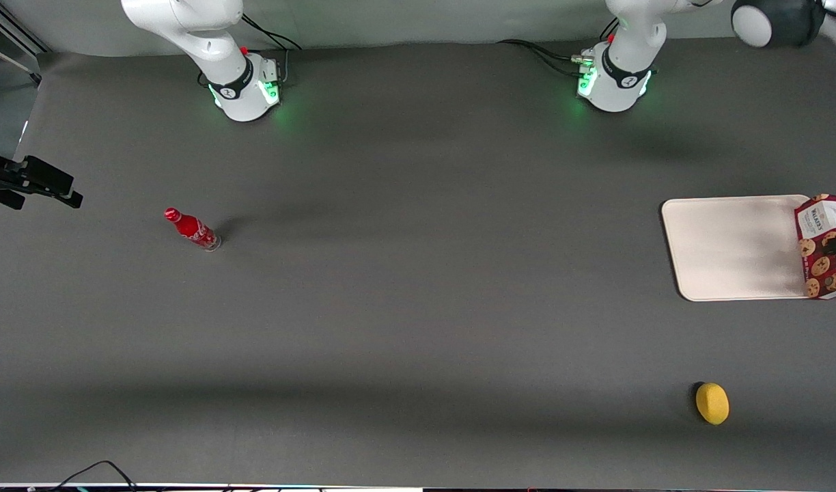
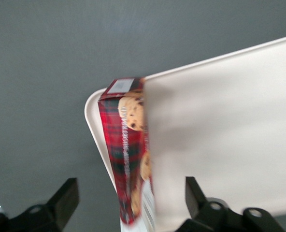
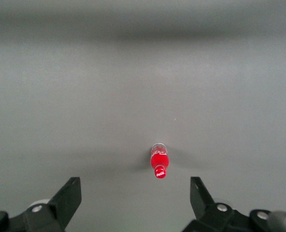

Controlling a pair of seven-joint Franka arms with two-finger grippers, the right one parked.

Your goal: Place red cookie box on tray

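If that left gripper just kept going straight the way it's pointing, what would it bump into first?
Probably the red cookie box: it stands on edge at the tray's rim, between the open jaws of the left gripper. How far off it is, I can't tell.

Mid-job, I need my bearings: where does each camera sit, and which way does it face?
Front view: high, looking down on the table; arm bases, tray, red cookie box and soda bottle show.
Left wrist view: looks down past the open hand, above the box at the tray's edge.
Right wrist view: looks down at the bottle; parked arm's fingers show.
Shared: front and left wrist see box and tray; front and right wrist, the bottle.
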